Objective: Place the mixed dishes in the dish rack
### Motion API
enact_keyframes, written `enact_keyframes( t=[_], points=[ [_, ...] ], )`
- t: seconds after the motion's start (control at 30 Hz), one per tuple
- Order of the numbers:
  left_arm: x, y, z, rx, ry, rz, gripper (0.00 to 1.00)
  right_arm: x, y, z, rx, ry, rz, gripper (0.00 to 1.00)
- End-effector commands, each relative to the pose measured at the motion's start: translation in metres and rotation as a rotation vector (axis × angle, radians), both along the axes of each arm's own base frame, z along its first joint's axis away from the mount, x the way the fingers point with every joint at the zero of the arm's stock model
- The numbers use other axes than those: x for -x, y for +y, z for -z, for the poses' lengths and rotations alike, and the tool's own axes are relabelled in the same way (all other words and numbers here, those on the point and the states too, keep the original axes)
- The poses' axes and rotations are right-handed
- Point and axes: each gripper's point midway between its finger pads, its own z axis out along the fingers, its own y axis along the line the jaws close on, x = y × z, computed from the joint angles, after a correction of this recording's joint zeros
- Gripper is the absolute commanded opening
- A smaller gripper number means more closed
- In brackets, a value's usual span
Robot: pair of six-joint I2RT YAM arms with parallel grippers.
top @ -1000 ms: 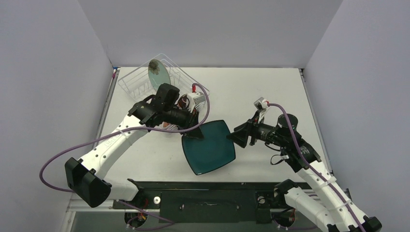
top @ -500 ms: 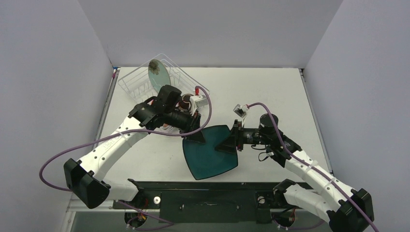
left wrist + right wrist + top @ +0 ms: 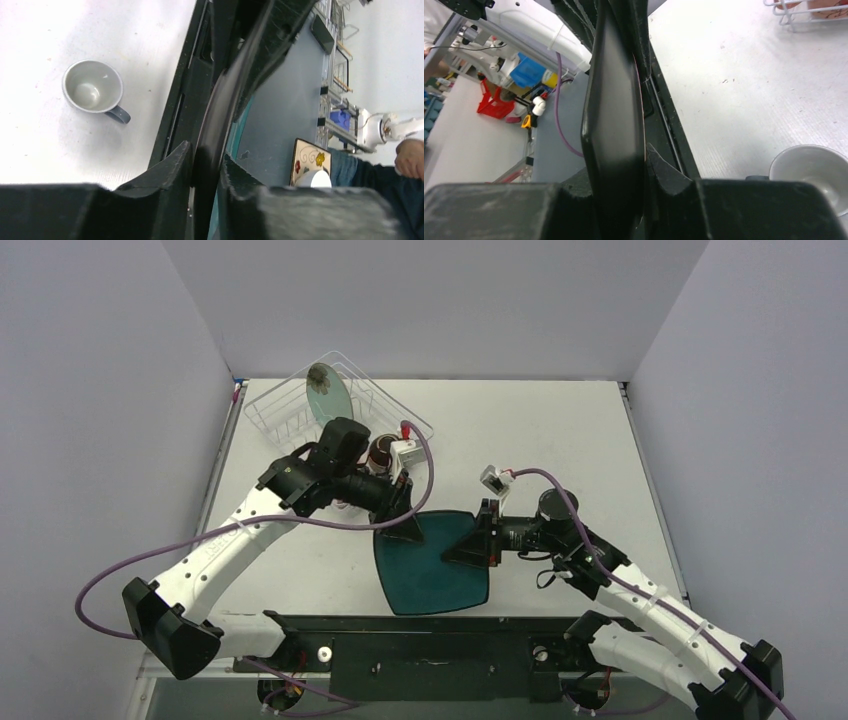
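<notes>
Handover step: dark-teal rounded-square plate (image 3: pixel 430 580) tilted above the 6 o'clock edge of the table (image 3: pixel 560 430), left gripper (image 3: pixel 404 527) clamped on its 11 o'clock rim, right gripper (image 3: pixel 458 548) closed onto its 2 o'clock rim; next, probably, one releases, other carries it toward dish rack (image 3: pixel 262 412) at 11 o'clock.
</notes>
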Motion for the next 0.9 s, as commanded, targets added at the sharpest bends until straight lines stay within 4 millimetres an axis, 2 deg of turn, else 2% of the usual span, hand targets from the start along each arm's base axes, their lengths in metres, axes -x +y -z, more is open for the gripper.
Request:
enact_keyframes(
  t=[0.0,0.03,0.07,0.1,0.2,0.27,0.37,0.47,0.53,0.57,0.6,0.63,0.67,0.7,0.73,0.77,0.87],
  points=[
    [-0.043,0.004,-0.032,0.055,-0.051,-0.199,0.31,-0.041,-0.002,-0.043,-0.12,-0.134,0.243,0.0],
    [-0.052,0.008,-0.037,0.066,-0.055,-0.235,0.42,-0.047,-0.003,-0.046,-0.126,-0.148,0.274,0.0],
    [-0.054,0.011,-0.042,0.079,-0.038,-0.254,0.46,-0.05,-0.003,-0.047,-0.128,-0.154,0.288,0.0],
    [-0.063,0.016,-0.046,0.094,-0.043,-0.286,0.55,-0.055,-0.004,-0.049,-0.134,-0.168,0.313,0.0],
    [-0.071,0.026,-0.06,0.12,-0.035,-0.339,0.65,-0.059,-0.007,-0.062,-0.164,-0.2,0.346,0.0],
    [-0.082,0.035,-0.064,0.081,-0.053,-0.426,0.76,-0.064,-0.009,-0.071,-0.182,-0.219,0.379,0.0],
    [-0.113,0.061,-0.068,0.003,-0.041,-0.676,0.87,-0.08,-0.019,-0.081,-0.154,-0.296,0.483,0.0],
    [-0.126,0.076,-0.077,0.008,0.066,-0.83,0.89,-0.096,-0.032,-0.091,-0.094,-0.394,0.594,0.0],
    [-0.126,0.07,-0.086,0.079,0.157,-0.861,0.87,-0.107,-0.04,-0.096,-0.049,-0.484,0.674,0.0],
    [-0.118,0.064,-0.096,0.138,0.234,-0.864,0.86,-0.112,-0.043,-0.097,-0.008,-0.558,0.713,0.0],
    [-0.121,0.06,-0.095,0.181,0.259,-0.864,0.86,-0.115,-0.045,-0.098,0.007,-0.598,0.741,0.0],
    [-0.114,0.056,-0.106,0.25,0.352,-0.878,0.86,-0.12,-0.046,-0.095,0.071,-0.67,0.779,0.0],
    [-0.119,0.05,-0.101,0.309,0.387,-0.878,0.88,-0.125,-0.051,-0.096,0.107,-0.703,0.828,0.0],
    [-0.11,0.046,-0.114,0.386,0.497,-0.877,0.88,-0.123,-0.043,-0.092,0.163,-0.779,0.802,0.0],
    [-0.114,0.042,-0.113,0.453,0.525,-0.861,0.92,-0.128,-0.048,-0.094,0.208,-0.849,0.843,0.0],
    [-0.11,0.04,-0.119,0.496,0.624,-0.866,0.93,-0.123,-0.04,-0.092,0.221,-0.879,0.825,0.0],
    [-0.11,0.038,-0.117,0.547,0.757,-0.901,0.94,-0.122,-0.036,-0.094,0.303,-1.016,0.844,0.0]
  ],
)
